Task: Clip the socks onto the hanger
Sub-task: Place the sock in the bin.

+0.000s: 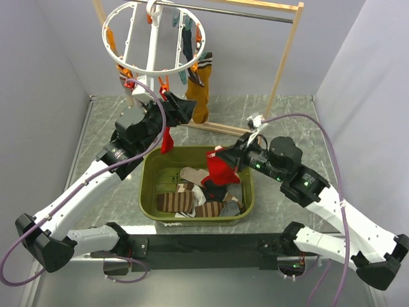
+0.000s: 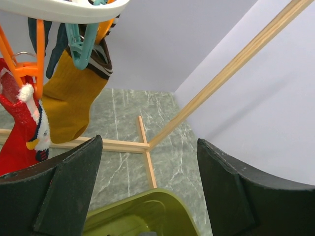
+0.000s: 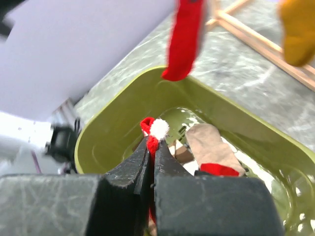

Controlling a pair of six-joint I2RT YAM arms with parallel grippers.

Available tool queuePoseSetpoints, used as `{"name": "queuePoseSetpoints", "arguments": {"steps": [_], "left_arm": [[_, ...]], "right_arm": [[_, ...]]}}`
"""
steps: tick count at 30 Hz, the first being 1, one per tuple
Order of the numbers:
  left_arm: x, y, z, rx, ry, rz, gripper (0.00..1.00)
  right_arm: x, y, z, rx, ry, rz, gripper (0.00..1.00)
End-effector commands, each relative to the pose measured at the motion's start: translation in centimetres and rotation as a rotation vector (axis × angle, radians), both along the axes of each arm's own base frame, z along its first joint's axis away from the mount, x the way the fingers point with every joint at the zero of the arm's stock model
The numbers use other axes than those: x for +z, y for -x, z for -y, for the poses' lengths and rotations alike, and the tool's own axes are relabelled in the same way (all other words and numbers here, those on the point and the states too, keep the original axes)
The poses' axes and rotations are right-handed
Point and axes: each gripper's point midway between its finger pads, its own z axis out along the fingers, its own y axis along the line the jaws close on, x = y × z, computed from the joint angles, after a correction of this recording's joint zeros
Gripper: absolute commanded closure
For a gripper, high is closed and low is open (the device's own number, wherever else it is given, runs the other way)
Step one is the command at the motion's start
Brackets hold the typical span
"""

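Right claw [image 3: 151, 142], mine: pinched tight on red white-pommed fabric sock [image 3: 148, 129] above olive plastic tub [image 3: 113, 105], pinch visible wrist-side and from above. Left claw [image 2: 148, 142]: spread wide, holding nothing.

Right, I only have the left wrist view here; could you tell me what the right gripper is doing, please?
Observer: The right gripper is shut on a red sock, held above the bin.
Operator: Thank you. Are there socks lying in the bin?
Observer: Yes, several, with striped ones and a taupe one among them.
Operator: And what does the hanger hang from?
Observer: The hanger hangs by its hook from the rod of the rack.
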Motion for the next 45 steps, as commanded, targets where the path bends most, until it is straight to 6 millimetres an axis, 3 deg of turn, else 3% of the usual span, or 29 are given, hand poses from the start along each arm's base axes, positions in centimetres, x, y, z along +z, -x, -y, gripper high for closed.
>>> {"name": "queuePoseSetpoints", "arguments": {"steps": [1, 3, 6, 10, 14, 23, 27, 33, 38, 40, 45], "left_arm": [[1.9, 0.4, 0.3, -0.033, 0.005, 0.053, 0.17], [1.5, 0.4, 0.6, -0.043, -0.007, 0.048, 0.17], [1.4, 0.5, 0.5, -0.044, -0.006, 0.055, 0.17], [1.2, 0.8, 0.3, -0.044, -0.010, 0.055, 0.17], [1.1, 1.0, 0.0, -0.040, -0.012, 0.060, 0.17], [0.6, 0.8, 0.4, -0.051, -0.027, 0.063, 0.16], [0.5, 0.6, 0.6, -0.055, -0.038, 0.065, 0.16], [0.6, 0.5, 1.0, -0.072, -0.058, 0.071, 0.16], [0.4, 0.3, 1.0, -0.066, -0.066, 0.072, 0.16], [0.4, 0.3, 0.9, -0.064, -0.067, 0.071, 0.16], [0.4, 0.3, 0.7, -0.054, -0.061, 0.069, 0.16]], "right_arm": [[-0.3, -3.9, 1.7, -0.227, 0.005, -0.079, 1.00], [-2.9, -5.1, 0.9, -0.265, 0.060, -0.220, 1.00], [-2.2, -6.6, -0.2, -0.278, 0.027, -0.204, 1.00], [-2.1, -8.9, 0.5, -0.359, 0.015, -0.131, 1.00], [-4.2, -9.9, 0.1, -0.339, 0.100, -0.100, 1.00], [-5.8, -12.4, 2.9, -0.519, 0.161, -0.083, 1.00], [-7.0, -13.4, 3.8, -0.564, 0.182, -0.102, 1.00], [-7.2, -14.5, 4.7, -0.576, 0.166, -0.099, 1.00], [-6.7, -13.4, 3.5, -0.450, 0.159, -0.092, 1.00], [-6.5, -11.9, 2.2, -0.342, 0.129, -0.093, 1.00], [-2.5, -6.8, 0.5, -0.120, 0.014, -0.059, 1.00]]}}
